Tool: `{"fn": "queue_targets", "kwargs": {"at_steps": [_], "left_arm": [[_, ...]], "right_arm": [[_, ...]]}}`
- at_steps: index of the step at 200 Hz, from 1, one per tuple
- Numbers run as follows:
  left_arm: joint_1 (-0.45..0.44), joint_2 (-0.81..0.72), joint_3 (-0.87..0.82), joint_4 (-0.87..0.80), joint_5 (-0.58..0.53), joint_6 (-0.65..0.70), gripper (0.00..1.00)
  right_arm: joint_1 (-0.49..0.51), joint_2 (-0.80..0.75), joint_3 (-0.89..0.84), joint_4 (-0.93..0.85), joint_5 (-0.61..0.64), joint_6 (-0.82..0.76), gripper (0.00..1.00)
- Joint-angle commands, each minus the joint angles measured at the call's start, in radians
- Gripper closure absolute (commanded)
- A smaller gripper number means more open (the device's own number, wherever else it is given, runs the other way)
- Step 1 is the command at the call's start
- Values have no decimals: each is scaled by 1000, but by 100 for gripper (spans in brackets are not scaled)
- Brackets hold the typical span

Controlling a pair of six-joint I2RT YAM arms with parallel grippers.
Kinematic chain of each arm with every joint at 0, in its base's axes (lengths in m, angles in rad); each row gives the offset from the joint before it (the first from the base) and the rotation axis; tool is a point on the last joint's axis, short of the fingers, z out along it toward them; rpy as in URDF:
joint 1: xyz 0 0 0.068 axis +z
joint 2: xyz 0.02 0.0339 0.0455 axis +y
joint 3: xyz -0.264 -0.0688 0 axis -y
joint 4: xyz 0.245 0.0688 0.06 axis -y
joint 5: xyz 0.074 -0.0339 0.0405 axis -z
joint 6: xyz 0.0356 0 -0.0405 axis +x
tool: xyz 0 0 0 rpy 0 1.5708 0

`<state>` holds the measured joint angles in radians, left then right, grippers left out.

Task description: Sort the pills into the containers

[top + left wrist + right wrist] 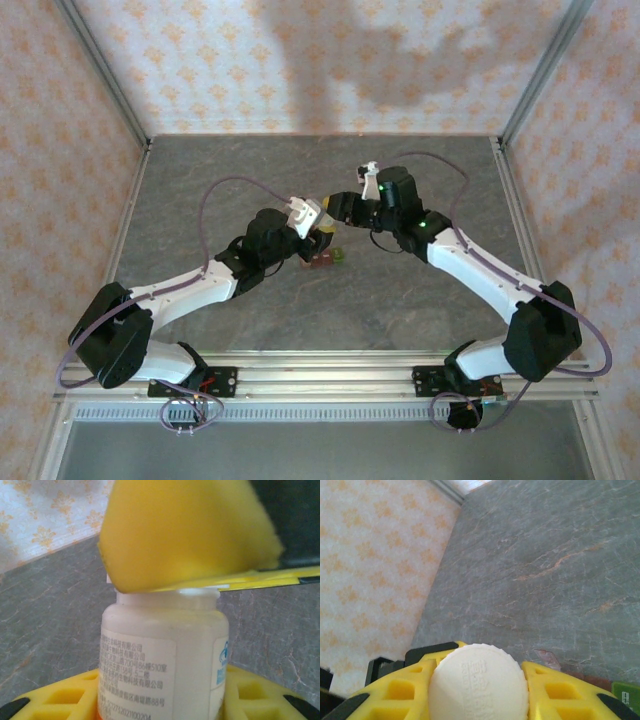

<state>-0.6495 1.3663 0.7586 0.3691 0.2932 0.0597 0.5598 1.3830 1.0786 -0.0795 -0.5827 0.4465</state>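
On left, bottle [165, 650] is clamped in left gripper [321, 231], braced so it can't spin. Mid, containers [327, 258] are placed on table [420, 310] just beside grippers (short pour path, presumably). On right, cap [479, 680] is pinched by right gripper [345, 207] at bottle's top, likely to be unscrewed.

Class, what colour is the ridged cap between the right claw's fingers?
The cap is cream-white, best seen in the right wrist view.

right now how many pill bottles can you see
1: white bottle, mid-table, held in the left gripper; right gripper grips its cap. Others may hide beneath the arms.
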Motion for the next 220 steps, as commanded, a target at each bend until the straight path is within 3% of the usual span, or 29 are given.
{"fn": "queue_targets", "kwargs": {"at_steps": [1,40,75,168,220], "left_arm": [[13,-50,18,-18,130,-38,100],[32,-85,-15,-34,246,-73,100],[36,-92,-33,-25,236,-80,100],[38,-171,-128,16,36,-100,100],[37,-171,-163,-9,-66,-141,100]], "right_arm": [[-54,-18,11,37,-112,-155,70],[-95,-26,44,-38,-270,-303,71],[-100,-25,43,-48,-237,-284,71],[-116,29,-115,-115,329,-106,69],[-116,156,-161,-152,652,-37,69]]}}
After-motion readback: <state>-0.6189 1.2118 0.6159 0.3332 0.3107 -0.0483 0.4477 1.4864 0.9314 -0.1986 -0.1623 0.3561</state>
